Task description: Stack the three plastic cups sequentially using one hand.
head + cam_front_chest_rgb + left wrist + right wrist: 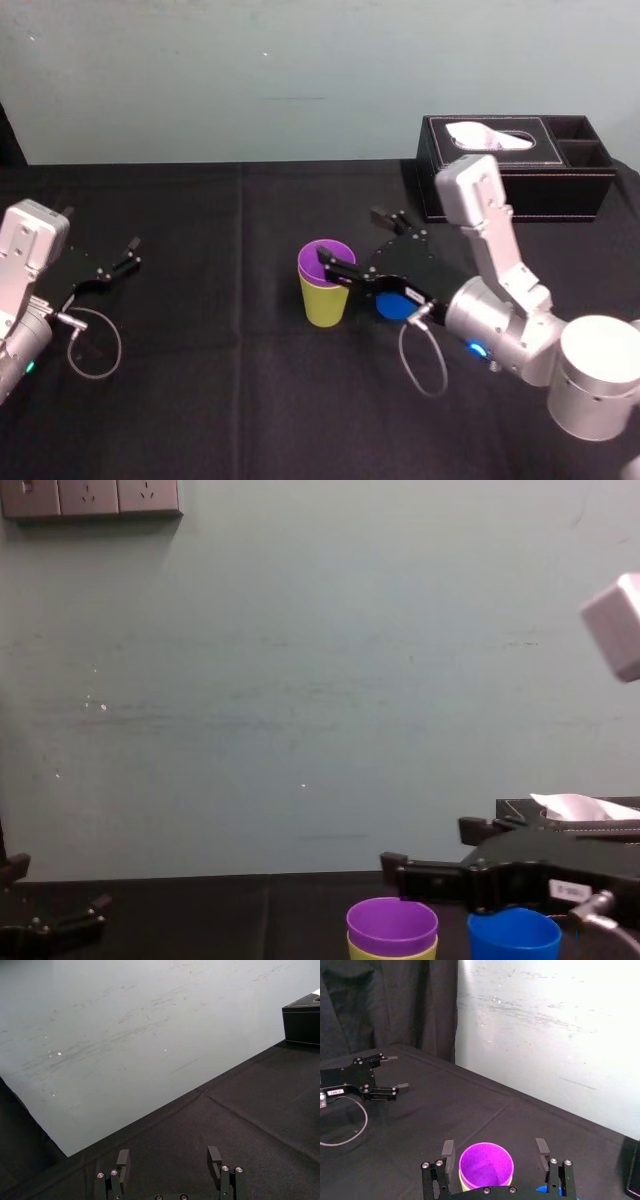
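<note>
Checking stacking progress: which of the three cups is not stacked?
The blue cup, standing alone under the right pincer; the purple cup already sits nested inside the yellow-green cup. The left pincer rests far left.

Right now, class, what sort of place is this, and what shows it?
Probably a robot lab: the right gripper, jaws open at the purple cup, the left gripper parked left over the black-draped table, sockets on a bare wall.
</note>
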You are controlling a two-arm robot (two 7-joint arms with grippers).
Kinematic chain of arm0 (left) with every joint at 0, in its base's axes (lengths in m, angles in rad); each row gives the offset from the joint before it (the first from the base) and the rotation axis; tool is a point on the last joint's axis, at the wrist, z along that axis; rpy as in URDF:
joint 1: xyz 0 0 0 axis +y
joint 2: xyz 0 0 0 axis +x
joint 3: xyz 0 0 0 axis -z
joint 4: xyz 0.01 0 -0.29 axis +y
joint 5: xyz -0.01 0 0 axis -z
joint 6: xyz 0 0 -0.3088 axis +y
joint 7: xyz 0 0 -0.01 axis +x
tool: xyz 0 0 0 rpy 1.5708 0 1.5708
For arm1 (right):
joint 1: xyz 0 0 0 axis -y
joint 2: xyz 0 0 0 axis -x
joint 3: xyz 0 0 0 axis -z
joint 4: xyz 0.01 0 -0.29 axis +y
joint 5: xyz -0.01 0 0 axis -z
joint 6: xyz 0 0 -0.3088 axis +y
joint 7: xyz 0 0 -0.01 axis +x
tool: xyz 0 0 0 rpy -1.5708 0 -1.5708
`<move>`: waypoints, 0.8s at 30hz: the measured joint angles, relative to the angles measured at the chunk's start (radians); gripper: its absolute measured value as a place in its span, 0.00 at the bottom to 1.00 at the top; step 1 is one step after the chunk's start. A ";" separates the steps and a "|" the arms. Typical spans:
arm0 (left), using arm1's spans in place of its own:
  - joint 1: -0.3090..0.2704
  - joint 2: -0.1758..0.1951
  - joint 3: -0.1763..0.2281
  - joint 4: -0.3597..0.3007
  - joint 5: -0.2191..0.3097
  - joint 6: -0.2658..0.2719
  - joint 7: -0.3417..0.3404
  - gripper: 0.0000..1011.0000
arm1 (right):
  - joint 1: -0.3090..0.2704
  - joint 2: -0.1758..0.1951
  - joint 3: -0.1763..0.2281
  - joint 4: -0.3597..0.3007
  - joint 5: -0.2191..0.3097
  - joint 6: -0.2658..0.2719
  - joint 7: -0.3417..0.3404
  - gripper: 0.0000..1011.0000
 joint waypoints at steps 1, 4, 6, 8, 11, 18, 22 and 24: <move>0.000 0.000 0.000 0.000 0.000 0.000 0.000 1.00 | -0.007 0.005 0.004 -0.008 0.002 -0.001 0.000 0.99; 0.000 0.000 0.000 0.000 0.000 0.000 0.000 1.00 | -0.034 0.027 0.022 -0.042 0.011 -0.005 0.000 0.99; 0.000 0.000 0.000 0.000 0.000 0.000 0.000 1.00 | -0.048 0.038 0.030 -0.057 0.016 -0.008 0.001 0.99; 0.000 0.000 0.000 0.000 0.000 0.000 0.000 1.00 | -0.070 0.056 0.045 -0.078 0.024 -0.014 0.002 0.99; 0.000 0.000 0.000 0.000 0.000 0.000 0.000 1.00 | -0.098 0.077 0.065 -0.102 0.034 -0.025 0.005 0.99; 0.000 0.000 0.000 0.000 0.000 0.000 0.000 1.00 | -0.170 0.115 0.114 -0.125 0.062 -0.055 0.005 0.99; 0.000 0.000 0.000 0.000 0.000 0.000 0.000 1.00 | -0.201 0.127 0.135 -0.121 0.074 -0.069 0.005 0.99; 0.000 0.000 0.000 0.000 0.000 0.000 0.000 1.00 | -0.213 0.131 0.145 -0.114 0.080 -0.077 0.005 0.99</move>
